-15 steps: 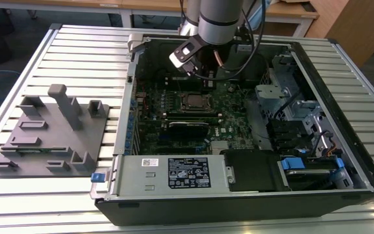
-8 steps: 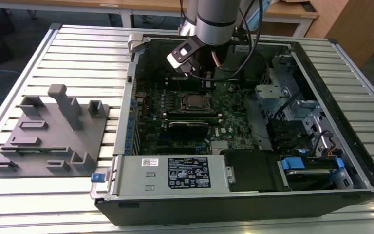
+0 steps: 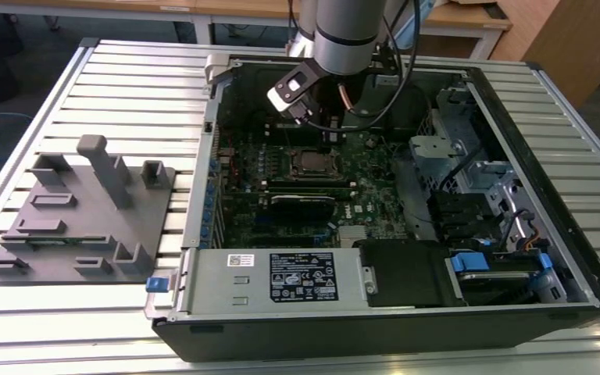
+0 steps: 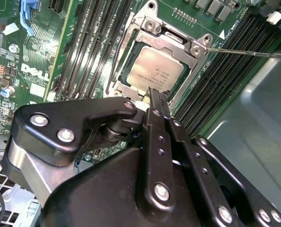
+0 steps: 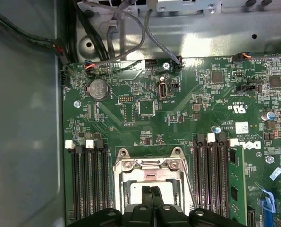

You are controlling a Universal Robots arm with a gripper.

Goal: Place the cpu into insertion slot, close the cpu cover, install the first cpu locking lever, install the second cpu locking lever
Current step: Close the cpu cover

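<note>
At the exterior view's left a grey moulded fixture [image 3: 81, 211] lies on the slatted table [image 3: 123, 70], well apart from the work. To its right is the open computer case [image 3: 383, 344], with the green board [image 3: 248, 199] on its floor. Near the middle of the frame sits the insertion slot [image 3: 311, 162], and the arm reaches down from the upper centre just above it. In the second wrist view the cpu [image 4: 149, 71] is seated in the slot. Its dull grey top shows through the window of the cpu cover [image 4: 171, 41], which appears folded flat around it. The gripper [image 4: 155, 96] has its 2 fingers pressed together with nothing between them. The tips are at the cover's edge beside the cpu, and I cannot tell whether they bear on it. 1 thin locking lever [image 4: 253, 53] stands free, slanting out over the memory slots [image 4: 225, 66]. I judge the step in hand to be seating the cover. The push should go straight down on the metal frame, never on the chip, gently, and clear of the loose lever. At the exterior view's right the metal drive bays [image 3: 487, 187] stand well apart.
</note>
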